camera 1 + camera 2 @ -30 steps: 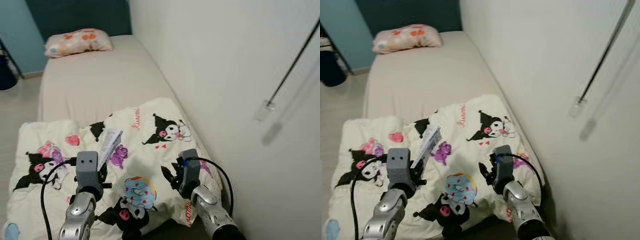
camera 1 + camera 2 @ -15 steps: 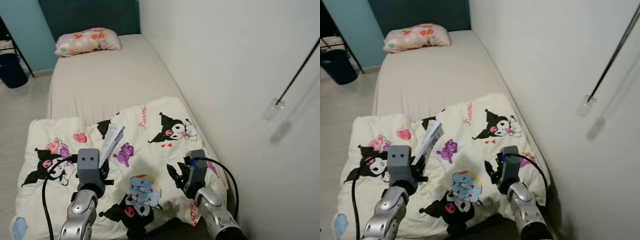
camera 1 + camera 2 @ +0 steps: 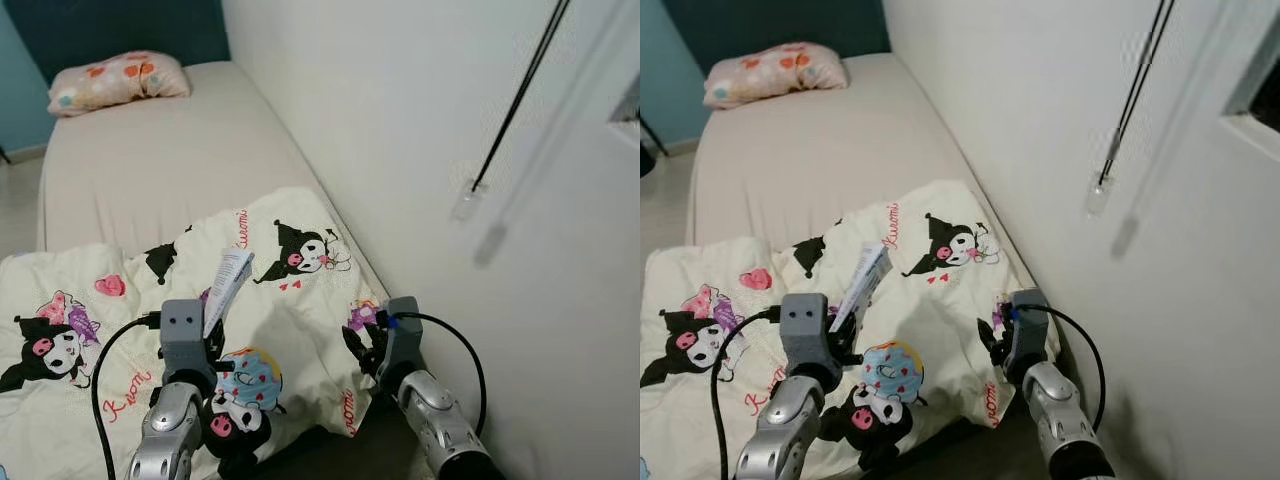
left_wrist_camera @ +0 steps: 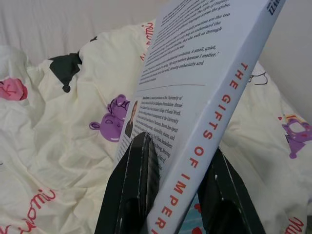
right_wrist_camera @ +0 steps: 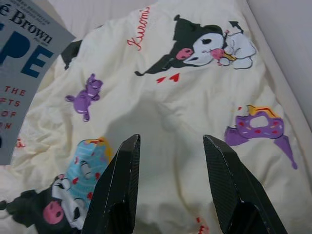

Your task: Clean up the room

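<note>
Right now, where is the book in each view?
Left eye: book clamped in the left gripper, above the blanket.
Right eye: same.
Left wrist: between the fingers, spine showing.
Right wrist: grey cover at the edge.
Shared landmark: the blanket.

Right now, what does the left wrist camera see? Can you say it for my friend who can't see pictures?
The left end effector grips a pale grey paperback book with red spine lettering between its two black fingers. The book sticks up at a tilt. Behind it lies a rumpled cream blanket printed with black, pink and purple cartoon characters.
</note>
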Robot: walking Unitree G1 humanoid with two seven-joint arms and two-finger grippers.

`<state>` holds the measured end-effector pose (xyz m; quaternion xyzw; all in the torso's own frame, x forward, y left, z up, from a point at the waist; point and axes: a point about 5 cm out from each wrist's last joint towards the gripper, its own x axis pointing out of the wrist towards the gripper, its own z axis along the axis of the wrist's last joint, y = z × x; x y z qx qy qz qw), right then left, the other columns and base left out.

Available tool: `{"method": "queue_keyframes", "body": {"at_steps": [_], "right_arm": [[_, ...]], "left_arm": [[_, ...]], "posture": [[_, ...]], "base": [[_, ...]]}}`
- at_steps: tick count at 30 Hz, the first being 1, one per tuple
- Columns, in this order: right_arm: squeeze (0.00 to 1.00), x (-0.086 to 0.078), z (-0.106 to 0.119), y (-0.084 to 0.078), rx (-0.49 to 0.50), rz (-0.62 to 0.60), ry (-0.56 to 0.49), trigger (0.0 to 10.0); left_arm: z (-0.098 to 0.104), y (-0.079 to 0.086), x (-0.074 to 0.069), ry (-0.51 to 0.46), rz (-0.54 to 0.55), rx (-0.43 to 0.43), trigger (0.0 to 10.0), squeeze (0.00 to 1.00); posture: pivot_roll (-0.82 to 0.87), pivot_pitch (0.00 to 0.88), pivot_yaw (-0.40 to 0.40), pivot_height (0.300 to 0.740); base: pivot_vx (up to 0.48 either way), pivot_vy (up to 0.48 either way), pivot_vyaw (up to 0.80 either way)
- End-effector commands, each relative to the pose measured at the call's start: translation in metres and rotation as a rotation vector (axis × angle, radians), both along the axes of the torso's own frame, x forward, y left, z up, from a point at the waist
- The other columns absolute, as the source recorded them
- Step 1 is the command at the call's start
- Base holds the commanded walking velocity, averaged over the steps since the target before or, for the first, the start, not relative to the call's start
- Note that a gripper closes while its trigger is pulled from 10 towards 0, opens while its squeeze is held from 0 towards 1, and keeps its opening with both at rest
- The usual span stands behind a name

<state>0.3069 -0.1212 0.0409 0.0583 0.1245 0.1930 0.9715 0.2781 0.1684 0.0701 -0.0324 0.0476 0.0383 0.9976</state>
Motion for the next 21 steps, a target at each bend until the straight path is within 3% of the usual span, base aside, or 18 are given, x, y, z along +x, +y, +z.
{"method": "queue_keyframes", "body": {"at_steps": [1, 12, 17, 20, 21], "right_arm": [[0.0, -0.0031, -0.0044, 0.0022, 0.002, 0.007, 0.023, 10.0], [0.0, 0.0015, 0.0, 0.0047, -0.002, 0.016, 0.008, 10.0], [0.0, 0.0021, 0.0006, 0.0043, -0.005, 0.017, 0.007, 10.0], [0.0, 0.0022, 0.0006, 0.0041, -0.006, 0.017, 0.006, 10.0], [0.0, 0.0019, 0.0004, 0.0038, -0.007, 0.017, 0.007, 10.0]], "left_arm": [[0.0018, 0.0057, -0.0031, -0.027, 0.019, 0.005, 10.0, 0.0], [0.0052, 0.0056, -0.0023, -0.048, 0.019, 0.02, 10.0, 0.0], [0.0048, 0.0048, -0.0039, -0.046, 0.016, 0.039, 10.0, 0.0], [0.0043, 0.0045, -0.0043, -0.046, 0.022, 0.028, 10.0, 0.0], [0.004, 0.0044, -0.0048, -0.05, 0.033, -0.011, 10.0, 0.0]], "posture": [[0.0, 0.155, -0.008, 0.74], [0.0, 0.161, -0.012, 0.74], [0.0, 0.162, -0.013, 0.74], [0.0, 0.161, -0.013, 0.74], [0.0, 0.162, -0.014, 0.74]], "base": [[0.0, 0.0, 0.0], [0.0, 0.0, 0.0], [0.0, -0.48, 0.0], [0.0, -0.48, 0.0], [0.0, 0.0, 0.0]]}}
